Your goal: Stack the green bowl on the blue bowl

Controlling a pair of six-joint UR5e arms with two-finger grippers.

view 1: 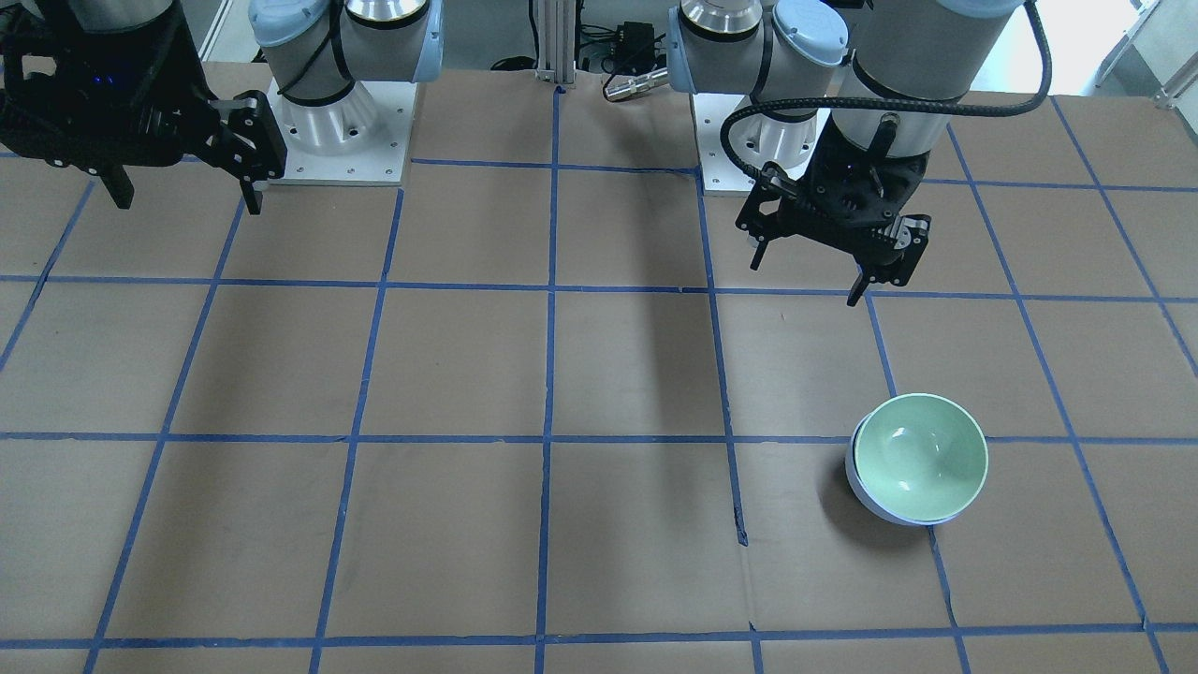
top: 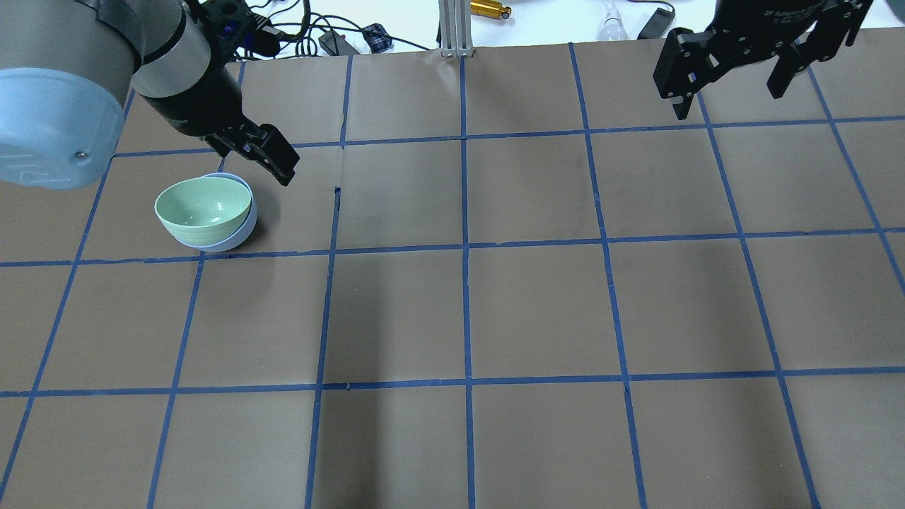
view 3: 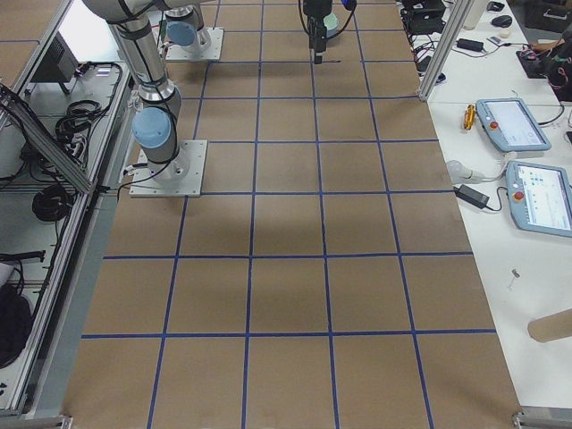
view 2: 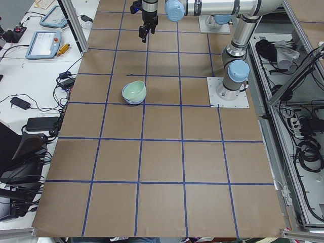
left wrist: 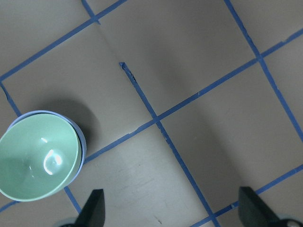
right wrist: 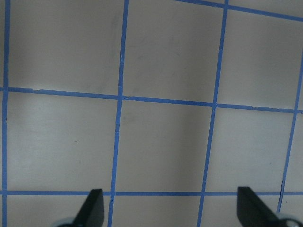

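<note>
Green bowl (view 1: 919, 457) nested inside blue bowl (view 1: 859, 485), at robot's left. Left gripper (view 1: 803, 279) spread wide, empty, well apart from both — right gripper (view 1: 187, 201) likewise. Withdraw upward, clear of the stack — no nudging.

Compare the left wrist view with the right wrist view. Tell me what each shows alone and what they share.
Only the left wrist view: the green bowl nested in the blue bowl, off to one side of the open left hand, which does not touch them. Only the right wrist view: the open right hand, with no bowl in sight. Both: the brown table crossed by blue tape, and two spread fingertips at the bottom edge.
</note>
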